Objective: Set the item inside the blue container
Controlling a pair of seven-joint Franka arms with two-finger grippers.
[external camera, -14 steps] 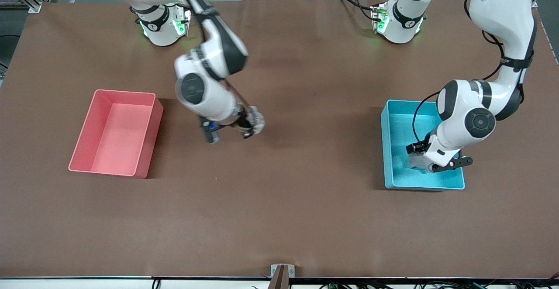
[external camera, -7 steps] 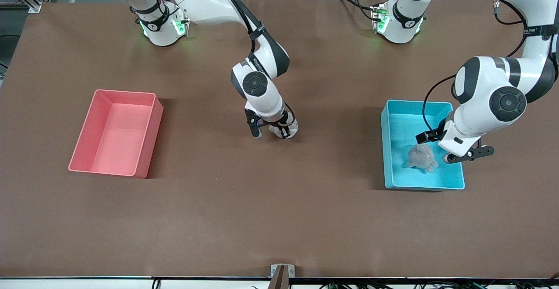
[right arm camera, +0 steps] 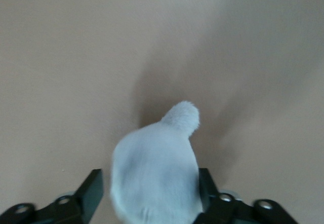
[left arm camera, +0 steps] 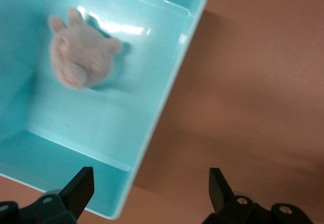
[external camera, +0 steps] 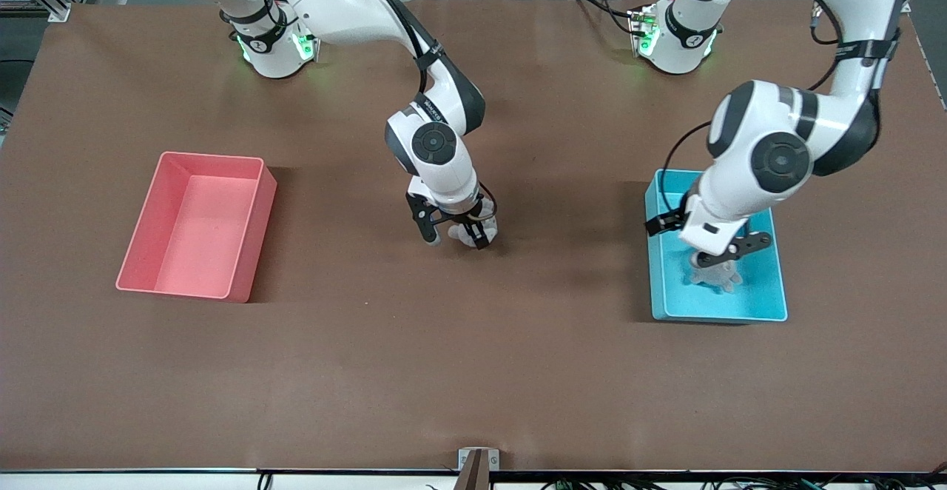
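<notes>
My right gripper [external camera: 454,237] is opening around a white plush toy [right arm camera: 157,176] over mid-table. My left gripper [left arm camera: 149,191] hangs with fingers apart over the blue container [external camera: 769,312], where a grey plush toy [left arm camera: 81,59] lies. The pink bin [external camera: 244,253] sits toward the right arm's end.

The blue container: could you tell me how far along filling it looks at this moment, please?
Done: a grey plush toy lies in the blue container, and the left gripper is open above it, holding nothing. In hand: the right gripper is opening around a white plush toy over mid-table. Left: bringing that toy to the container and releasing it. The pink bin holds nothing.
</notes>
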